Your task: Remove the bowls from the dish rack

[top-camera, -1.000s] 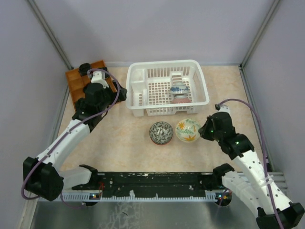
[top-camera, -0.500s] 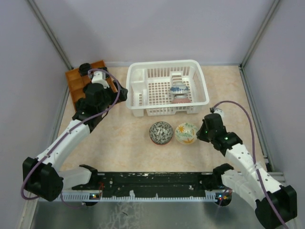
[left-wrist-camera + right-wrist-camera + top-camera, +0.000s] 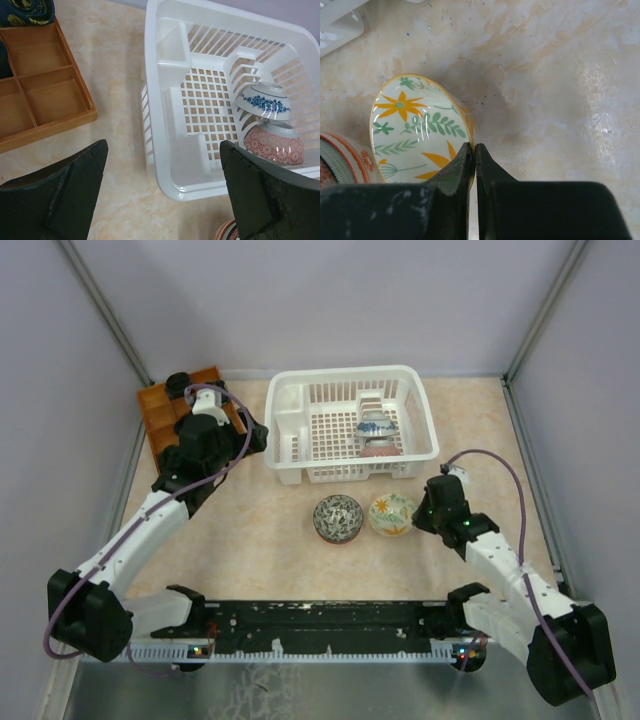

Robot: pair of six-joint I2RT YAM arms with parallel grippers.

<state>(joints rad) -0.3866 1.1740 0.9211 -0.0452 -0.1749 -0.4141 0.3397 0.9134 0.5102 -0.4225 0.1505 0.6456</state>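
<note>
The white dish rack (image 3: 352, 425) stands at the back middle and holds two bowls on edge: a blue-patterned one (image 3: 263, 100) and a red-patterned one (image 3: 274, 143). On the table before it sit a dark grey-and-white bowl (image 3: 338, 517) and a pale green bowl with orange flowers (image 3: 391, 515). My right gripper (image 3: 473, 150) is shut on the pale green bowl's (image 3: 415, 131) rim, the bowl low over the table beside the dark one. My left gripper (image 3: 162, 200) is open and empty, above the rack's (image 3: 170, 100) left near corner.
An orange-brown compartment tray (image 3: 170, 415) with dark items lies at the back left, next to the left arm; it shows in the left wrist view (image 3: 40, 95) too. Grey walls close in the table on three sides.
The right arm has lowered the pale green bowl beside the dark bowl and tilted it. The left arm has not moved.
</note>
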